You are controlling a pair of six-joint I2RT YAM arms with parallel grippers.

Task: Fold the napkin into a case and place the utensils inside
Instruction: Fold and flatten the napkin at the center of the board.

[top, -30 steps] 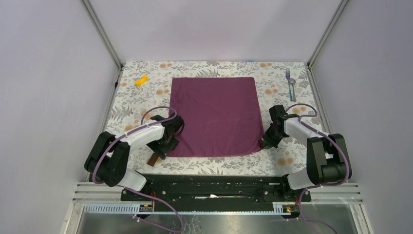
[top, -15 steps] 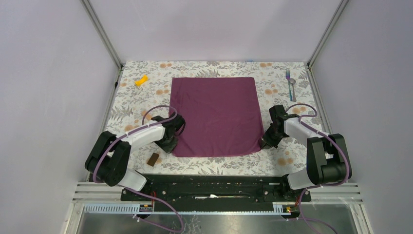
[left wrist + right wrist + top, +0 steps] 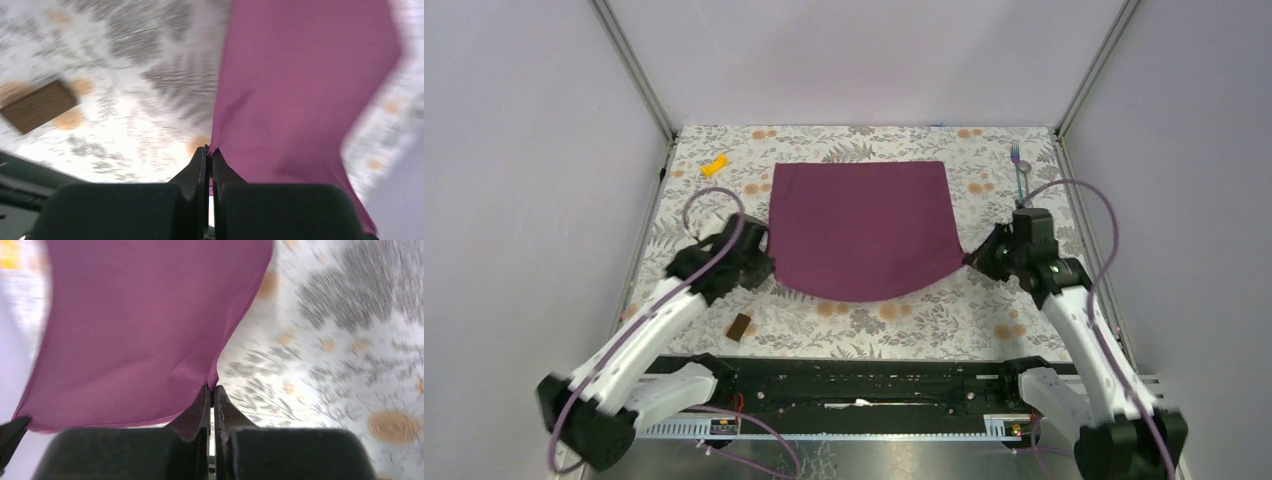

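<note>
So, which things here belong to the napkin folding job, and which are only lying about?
For the job:
- napkin

Only lying about:
- utensils, far right of the table
- yellow piece, far left
- brown block, near left

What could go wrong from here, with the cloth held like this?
The left gripper and right gripper pinch only the tips of the napkin corners, so it may slip out. Its near edge sags between them, so the fold may land crooked. The right arm is close to the utensils and might knock them.
</note>
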